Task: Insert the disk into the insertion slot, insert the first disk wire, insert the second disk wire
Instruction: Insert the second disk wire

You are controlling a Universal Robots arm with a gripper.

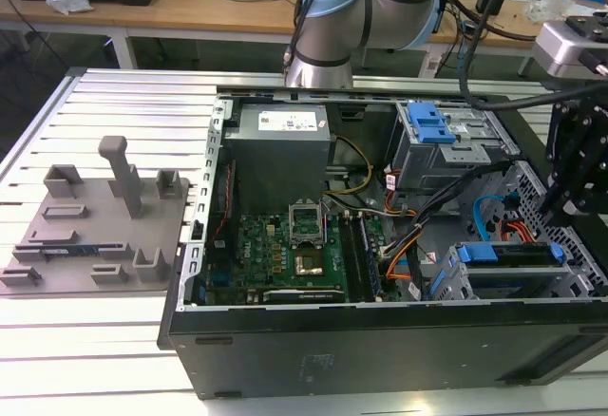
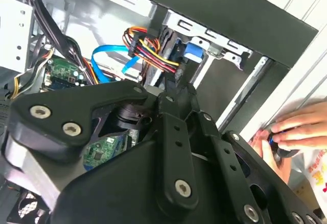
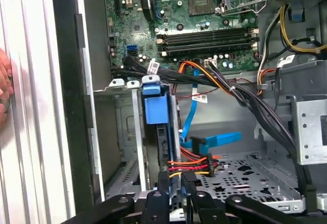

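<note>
The disk (image 1: pixel 508 253), framed by its blue carrier (image 3: pixel 155 105), sits inside the insertion slot (image 1: pixel 454 285), the grey perforated cage (image 3: pixel 124 132) at the case's front corner. My gripper (image 3: pixel 175 179) hangs right at the disk's rear end. Its fingers are part open at the black connector of a disk wire (image 3: pixel 190 164) with red, yellow and orange strands. In the second wrist view the same bundle (image 2: pixel 150 47) runs into the connector at my gripper (image 2: pixel 178 83). A blue flat disk wire (image 3: pixel 214 141) ends in a loose connector beside it. In the exterior view my gripper (image 1: pixel 560 215) is above the cage.
The open computer case holds a motherboard (image 1: pixel 285 250), a grey power supply (image 1: pixel 283 141) and a taller cage with a blue latch (image 1: pixel 429 129). Black cable bundles (image 3: pixel 255 111) cross near the slot. A person's hand (image 2: pixel 291 132) rests outside the case wall. A grey fixture plate (image 1: pixel 95 226) lies at the exterior view's left.
</note>
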